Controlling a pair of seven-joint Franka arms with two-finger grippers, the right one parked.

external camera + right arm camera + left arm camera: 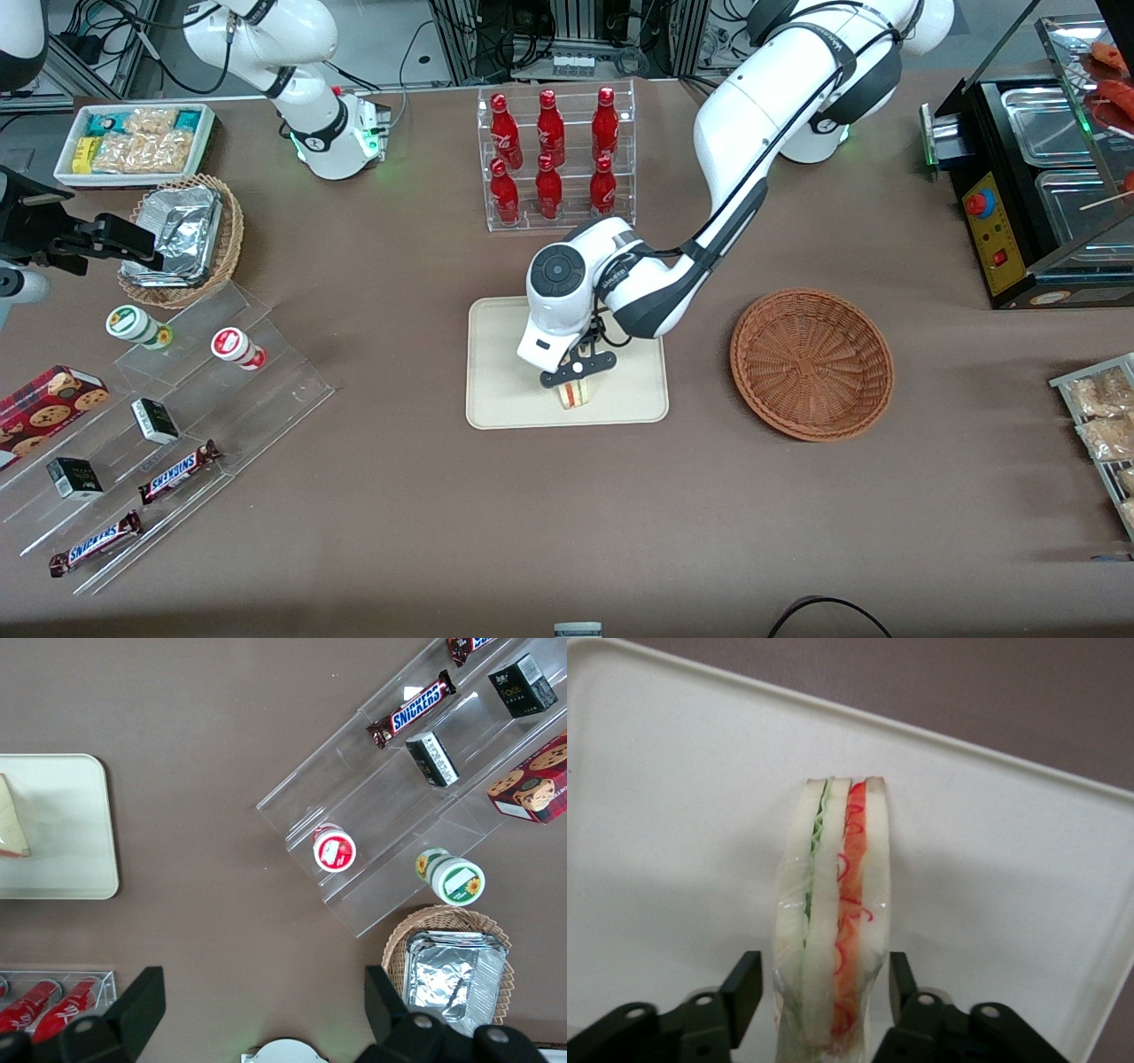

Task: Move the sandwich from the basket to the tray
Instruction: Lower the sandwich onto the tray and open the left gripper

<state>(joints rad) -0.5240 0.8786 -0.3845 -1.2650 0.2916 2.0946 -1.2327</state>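
Over the tray (496,354) our gripper (824,992) stands, fingers parted just off the sandwich (833,921) resting upright there; lifting crookedly, we judge, could snag and topple it; basket (811,363) empty.

The tray (673,771) looks like smooth matt cream plastic, and the sandwich (833,921) on it is wrapped in glossy clear film. The gripper (824,1001) over the tray has matt black plastic-looking fingers (741,988). The basket (811,363) is rough reddish-brown woven wicker on a matt brown tabletop (567,514).
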